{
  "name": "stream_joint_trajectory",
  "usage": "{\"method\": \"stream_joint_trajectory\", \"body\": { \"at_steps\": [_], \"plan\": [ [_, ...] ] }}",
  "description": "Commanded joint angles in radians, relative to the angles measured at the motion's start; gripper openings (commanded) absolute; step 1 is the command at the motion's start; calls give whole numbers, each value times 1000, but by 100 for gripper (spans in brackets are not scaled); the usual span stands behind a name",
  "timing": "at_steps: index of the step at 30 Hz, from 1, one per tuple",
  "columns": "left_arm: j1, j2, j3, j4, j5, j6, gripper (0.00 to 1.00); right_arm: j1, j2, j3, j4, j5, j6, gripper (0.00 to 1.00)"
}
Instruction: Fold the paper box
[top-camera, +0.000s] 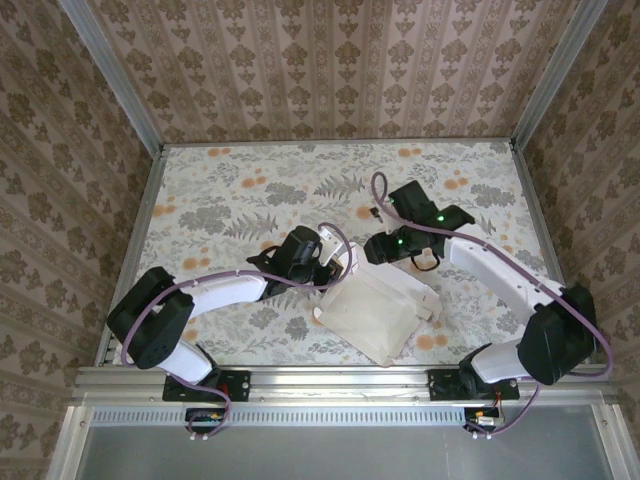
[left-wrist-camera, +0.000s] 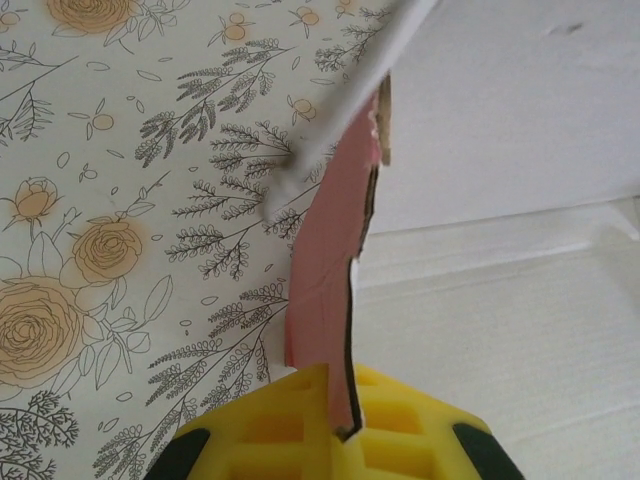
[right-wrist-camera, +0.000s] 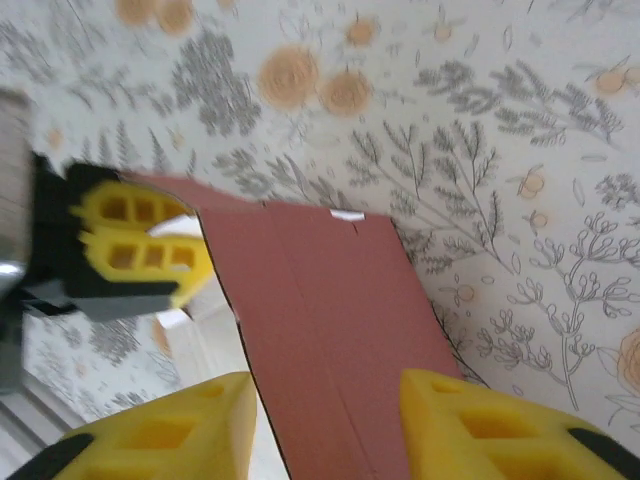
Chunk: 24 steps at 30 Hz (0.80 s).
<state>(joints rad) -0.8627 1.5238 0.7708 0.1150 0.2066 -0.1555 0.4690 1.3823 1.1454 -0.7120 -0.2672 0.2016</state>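
The floral surface (top-camera: 250, 190) is spread beneath the paper box (top-camera: 375, 310), which is laid pale face up. At the box's far-left corner a pink flap (left-wrist-camera: 330, 250) is clamped in the left pincer (left-wrist-camera: 345, 430). At the box's far edge the right pincer (right-wrist-camera: 330, 420) is held wide, astride a pink panel (right-wrist-camera: 320, 310). Danger is judged here: with one corner clamped, a push from the right could buckle the thin card off its crease, or tear it.

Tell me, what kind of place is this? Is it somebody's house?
Probably not a house, more a robot practice booth. The wallpapered walls are panels in a metal frame, and the left arm and right arm are bolted at the flowery table edge, handling a paper box.
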Motion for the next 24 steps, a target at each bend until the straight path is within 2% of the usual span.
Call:
{"method": "stream_joint_trajectory", "body": {
  "at_steps": [1, 6, 11, 19, 24],
  "plan": [
    [-4, 30, 3, -92, 9, 22, 0, -22, -38, 16, 89, -139, 92, 52],
    [-8, 29, 10, -92, 1, 21, 0, -27, 48, 71, 151, -135, 248, 62],
    [-18, 27, 2, -81, -22, 21, 0, -26, 182, 186, 88, -83, 312, 69],
    [-33, 26, -19, -35, -60, 10, 0, -26, 343, 295, 1, -147, 271, 80],
    [-32, 25, -22, -40, -74, 14, 0, -27, 391, 329, -78, -197, 186, 80]
  ]
}}
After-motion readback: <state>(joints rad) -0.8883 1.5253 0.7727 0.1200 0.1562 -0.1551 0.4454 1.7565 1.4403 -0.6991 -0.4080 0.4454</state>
